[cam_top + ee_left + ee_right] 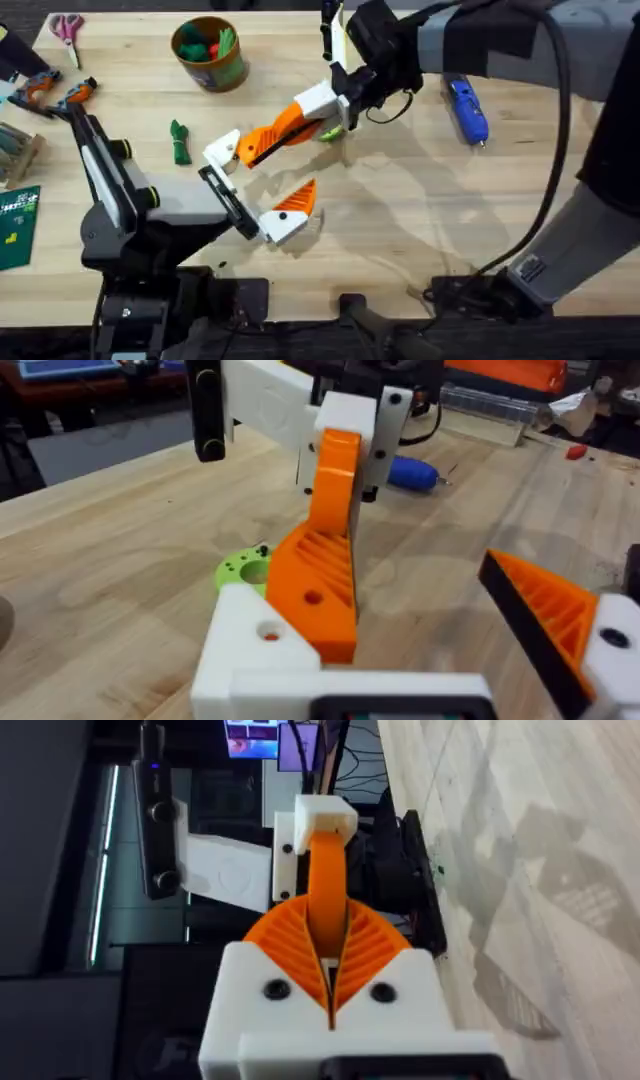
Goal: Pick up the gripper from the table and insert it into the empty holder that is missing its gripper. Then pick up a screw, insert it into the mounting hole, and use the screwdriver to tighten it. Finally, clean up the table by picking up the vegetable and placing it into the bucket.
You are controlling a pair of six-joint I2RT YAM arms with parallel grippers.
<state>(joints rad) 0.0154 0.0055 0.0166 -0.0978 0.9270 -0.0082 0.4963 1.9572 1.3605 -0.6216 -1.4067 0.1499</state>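
Observation:
My right gripper (300, 118) (327, 935) is shut on the orange gripper (262, 143) (315, 585). The gripper's base sits against the white holder (222, 150) (258, 650) (325, 820) on my left arm's end. A mounting hole (313, 597) shows in its ribbed face. My left gripper (265, 178) (410, 605) stands open, its other orange-tipped finger (292, 208) well apart. The blue screwdriver (466, 108) (412, 473) lies at the right. The dark green vegetable (180, 142) lies left of the holder, the bucket (210, 52) behind it. I cannot make out a screw.
A bright green ring with holes (330, 132) (243, 568) lies under the right gripper. Pink scissors (68, 28), orange-handled pliers (60, 92) and a green board (15, 225) line the left edge. Cables run along the front edge.

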